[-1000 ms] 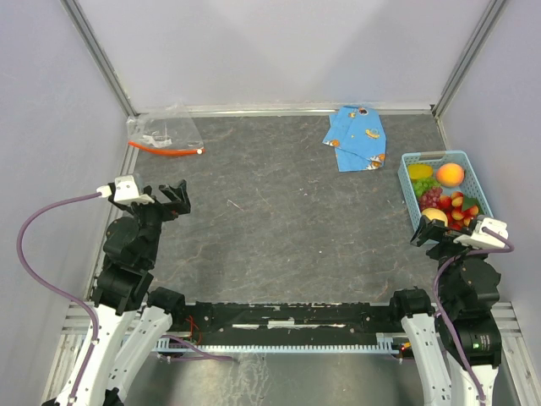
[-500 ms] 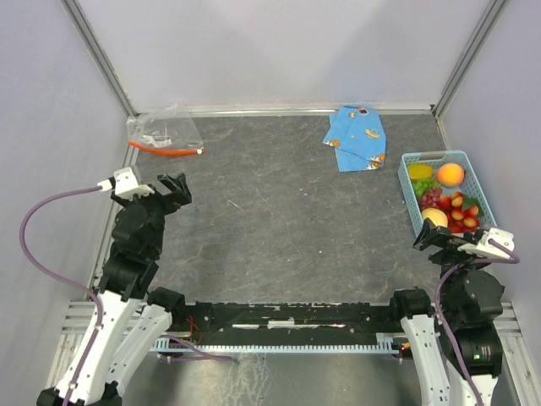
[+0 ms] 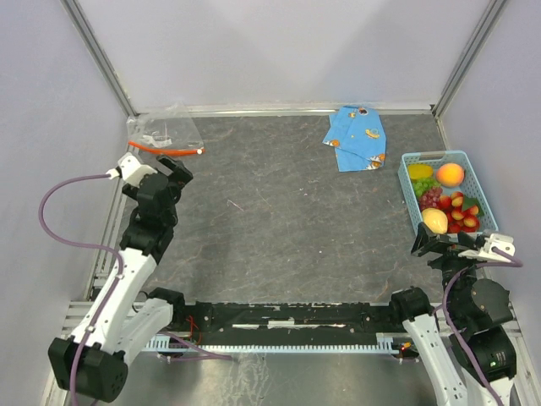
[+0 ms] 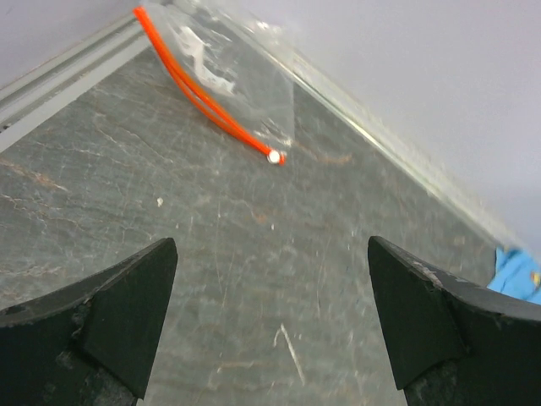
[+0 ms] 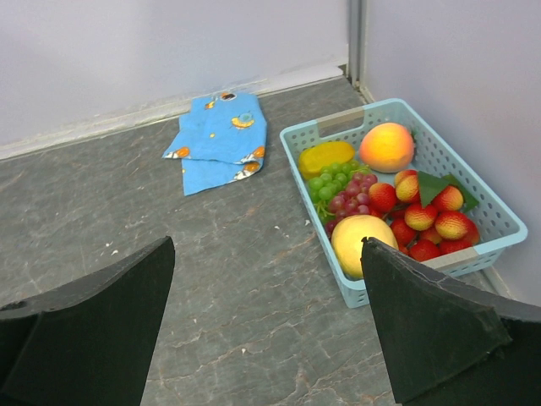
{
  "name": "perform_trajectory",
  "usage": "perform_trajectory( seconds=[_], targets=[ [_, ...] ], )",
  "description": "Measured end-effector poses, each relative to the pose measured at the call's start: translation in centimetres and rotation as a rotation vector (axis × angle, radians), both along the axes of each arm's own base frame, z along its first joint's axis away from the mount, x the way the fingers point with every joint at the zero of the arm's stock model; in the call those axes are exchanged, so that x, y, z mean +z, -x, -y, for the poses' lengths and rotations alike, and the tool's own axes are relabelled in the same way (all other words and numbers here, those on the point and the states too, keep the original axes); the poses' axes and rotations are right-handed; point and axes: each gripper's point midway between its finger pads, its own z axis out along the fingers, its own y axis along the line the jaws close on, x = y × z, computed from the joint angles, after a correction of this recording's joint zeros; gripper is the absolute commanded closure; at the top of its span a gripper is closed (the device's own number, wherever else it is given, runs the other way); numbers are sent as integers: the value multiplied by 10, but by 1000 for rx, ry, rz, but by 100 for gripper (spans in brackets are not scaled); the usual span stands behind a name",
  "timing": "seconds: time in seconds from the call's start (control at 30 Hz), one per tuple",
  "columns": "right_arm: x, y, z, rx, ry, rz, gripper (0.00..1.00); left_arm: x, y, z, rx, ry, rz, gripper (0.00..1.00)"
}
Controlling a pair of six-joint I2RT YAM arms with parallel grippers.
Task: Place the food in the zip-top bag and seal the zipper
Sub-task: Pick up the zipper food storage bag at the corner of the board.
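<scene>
Inside basket (image 5: 461, 260): one peach (image 5: 386, 146), one lemon (image 5: 325, 158), one large yellow fruit (image 5: 362, 240).

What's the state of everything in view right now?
zip-top bag: lying flat, no fruit inside
zipper: cannot tell whether sealed
basket: upright, holding fruit
food: all in the basket
cloth: folded
left gripper: open, empty
right gripper: open, empty

no readable text — none anywhere
</scene>
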Motion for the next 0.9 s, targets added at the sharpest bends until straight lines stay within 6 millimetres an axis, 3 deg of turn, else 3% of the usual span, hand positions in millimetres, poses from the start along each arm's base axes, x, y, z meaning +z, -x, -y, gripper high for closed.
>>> perform_trajectory(
  seconds=[0.2, 0.6, 0.9],
  targets=[
    [-2, 0, -3, 23, 0, -9, 1, -24, -31, -38, 140, 131, 35, 0],
    [-4, 0, -1, 13, 3, -17, 1, -137, -121, -79, 177, 452, -55, 12],
    [-5, 1, 5, -20, 5, -21, 1, -156, -191, -90, 114, 560, 20, 26]
  ],
)
